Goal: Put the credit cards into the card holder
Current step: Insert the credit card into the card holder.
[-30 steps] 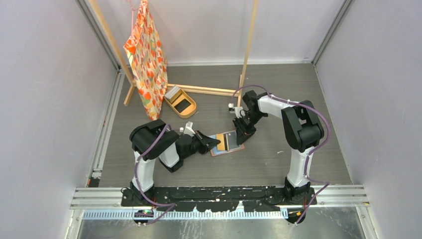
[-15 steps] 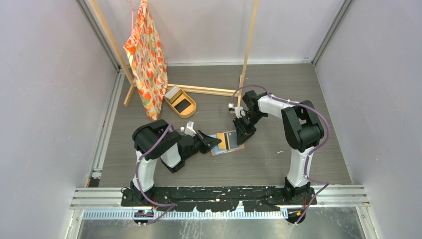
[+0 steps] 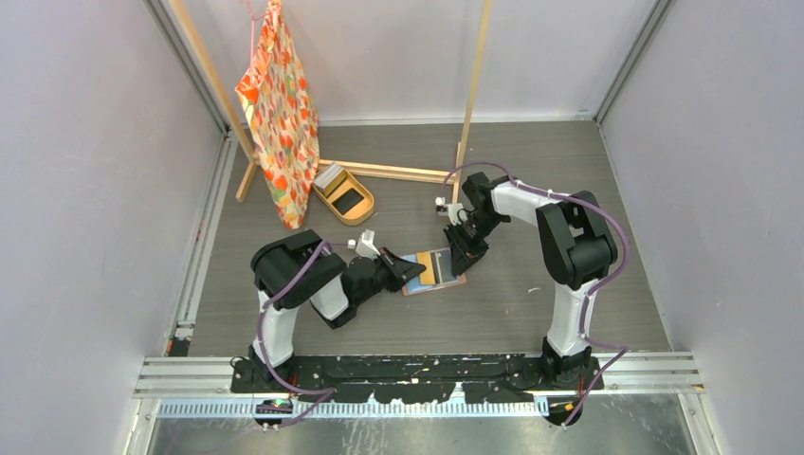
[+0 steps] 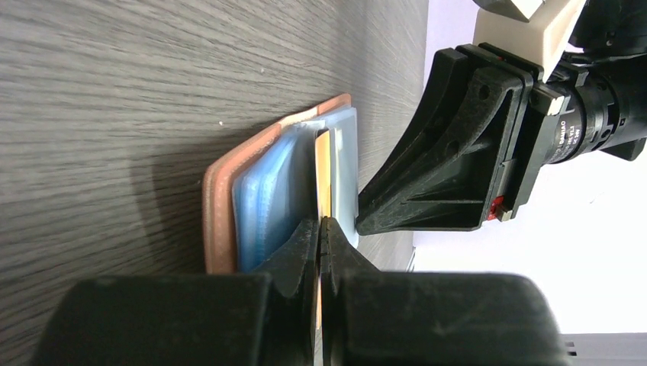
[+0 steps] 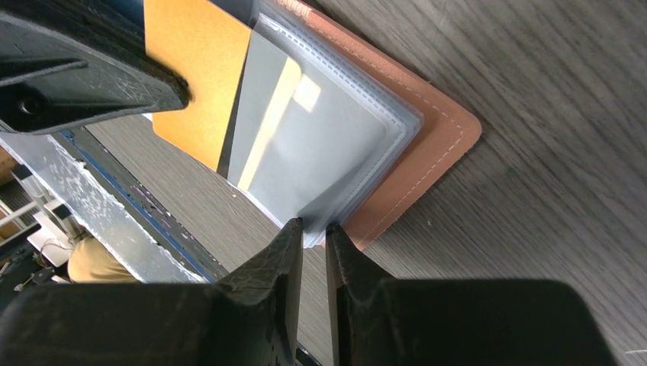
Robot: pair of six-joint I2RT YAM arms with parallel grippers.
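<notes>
The left gripper [image 4: 319,229] is seen closed narrowly on the near edge of a tan card [image 4: 323,171], which is held on edge between the two fingers and extends straight ahead of the fingertips. Just ahead of and below that gripper the card holder [image 4: 217,206] lies open on the grey wood-grain table [image 4: 114,91], its salmon leather cover flat underneath and its clear inner pockets [image 4: 267,198] fanned upward. The far part of the tan card stands among these pockets; how deep it sits in them cannot be told. Directly across the card holder, facing the left gripper, the right gripper [image 5: 313,227] is seen nearly closed, with a corner of the clear pockets [image 5: 320,145] pinched between its fingers and lifted off the leather cover [image 5: 427,145]. In the right wrist view the tan card [image 5: 194,76] appears beyond these fingertips, beside a grey card lying under the clear plastic. From above, the card holder [image 3: 446,268] is seen between the two grippers, the left gripper [image 3: 412,270] at one side and the right gripper [image 3: 463,263] at the other. Well beyond the left gripper an oval tan tray [image 3: 353,207] is found, with a pale stack at its far end, too small to identify.
</notes>
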